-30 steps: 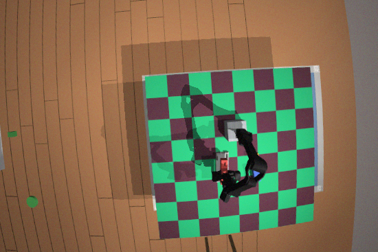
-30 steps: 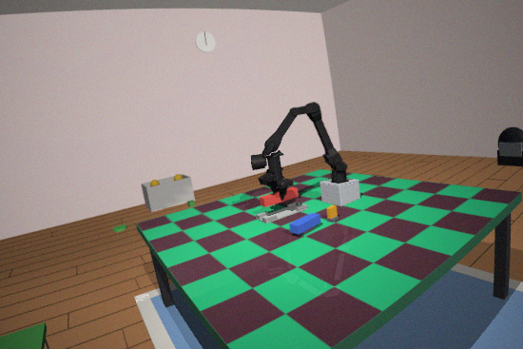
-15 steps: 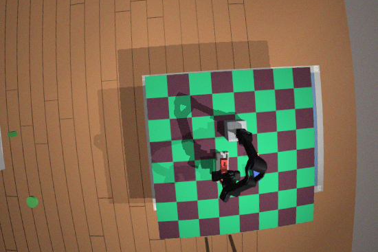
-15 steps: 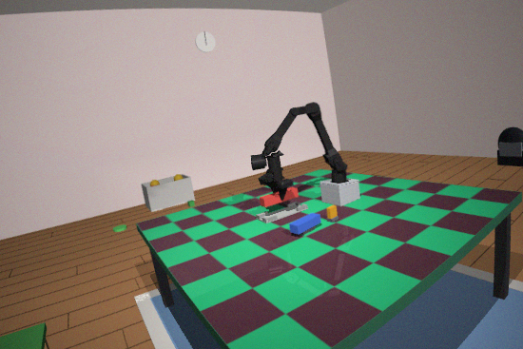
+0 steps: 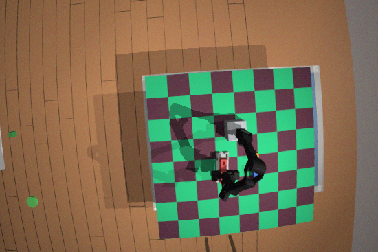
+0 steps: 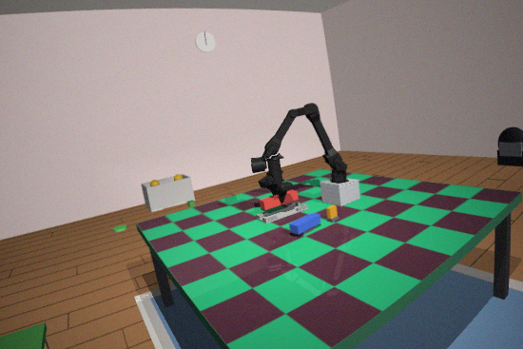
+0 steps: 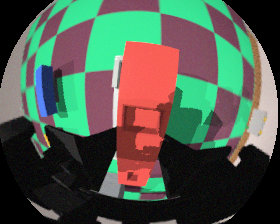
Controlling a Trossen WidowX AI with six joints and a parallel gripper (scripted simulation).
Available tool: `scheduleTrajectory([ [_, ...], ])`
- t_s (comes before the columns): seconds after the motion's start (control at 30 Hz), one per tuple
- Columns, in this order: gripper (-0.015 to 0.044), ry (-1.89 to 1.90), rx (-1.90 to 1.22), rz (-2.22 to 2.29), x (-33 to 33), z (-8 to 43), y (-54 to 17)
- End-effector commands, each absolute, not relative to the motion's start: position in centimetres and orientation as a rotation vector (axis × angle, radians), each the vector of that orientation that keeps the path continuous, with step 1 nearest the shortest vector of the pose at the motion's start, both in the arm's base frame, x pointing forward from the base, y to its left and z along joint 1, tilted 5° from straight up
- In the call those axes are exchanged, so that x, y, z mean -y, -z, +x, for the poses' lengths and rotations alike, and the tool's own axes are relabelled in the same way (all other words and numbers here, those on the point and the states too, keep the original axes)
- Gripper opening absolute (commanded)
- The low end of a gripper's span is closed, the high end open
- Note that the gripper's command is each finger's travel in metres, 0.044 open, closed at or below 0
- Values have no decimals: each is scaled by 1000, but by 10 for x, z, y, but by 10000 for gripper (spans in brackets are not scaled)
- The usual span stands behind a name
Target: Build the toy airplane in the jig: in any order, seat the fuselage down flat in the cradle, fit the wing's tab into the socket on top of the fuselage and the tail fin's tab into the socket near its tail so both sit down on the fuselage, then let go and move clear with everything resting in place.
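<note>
My gripper point(image 5: 225, 174) point(image 6: 281, 198) point(image 7: 139, 130) is shut on the red fuselage point(image 5: 223, 164) point(image 6: 270, 203) point(image 7: 150, 70), with a finger on each long side. The fuselage is about level and lined up over the grey cradle point(image 5: 223, 154) point(image 6: 272, 218), with a small gap under it in the exterior view. Its top sockets face up in the wrist view. The blue wing point(image 5: 256, 174) point(image 6: 305, 223) point(image 7: 45, 91) lies beside the cradle. The orange tail fin point(image 5: 258, 154) point(image 6: 332, 212) stands near the wing, partly hidden by the arm from above. Most of the cradle is hidden in the wrist view.
The arm's grey base block point(image 5: 231, 132) point(image 6: 340, 192) stands on the checkered table point(image 5: 156, 85) point(image 6: 333, 306) behind the cradle. The arm arches over the wing and fin side. A grey bin point(image 6: 168, 193) with yellow balls stands off the table.
</note>
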State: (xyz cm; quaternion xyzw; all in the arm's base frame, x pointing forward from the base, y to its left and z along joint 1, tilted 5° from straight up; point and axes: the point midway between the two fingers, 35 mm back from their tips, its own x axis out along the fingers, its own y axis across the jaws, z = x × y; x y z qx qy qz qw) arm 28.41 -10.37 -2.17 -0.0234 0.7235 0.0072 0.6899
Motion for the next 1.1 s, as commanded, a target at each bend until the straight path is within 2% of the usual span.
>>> scheduleTrajectory([
  [0.0, 195, -16, -1623, -58, 104, 282, 29],
  [0.53, 195, -16, -1623, -58, 105, 280, 49],
  [0.77, 148, -17, -1621, -52, 105, 281, 47],
  [0.93, 17, -17, -1621, -52, 105, 281, 47],
  [1.07, 122, -17, -1621, -52, 105, 281, 47],
])
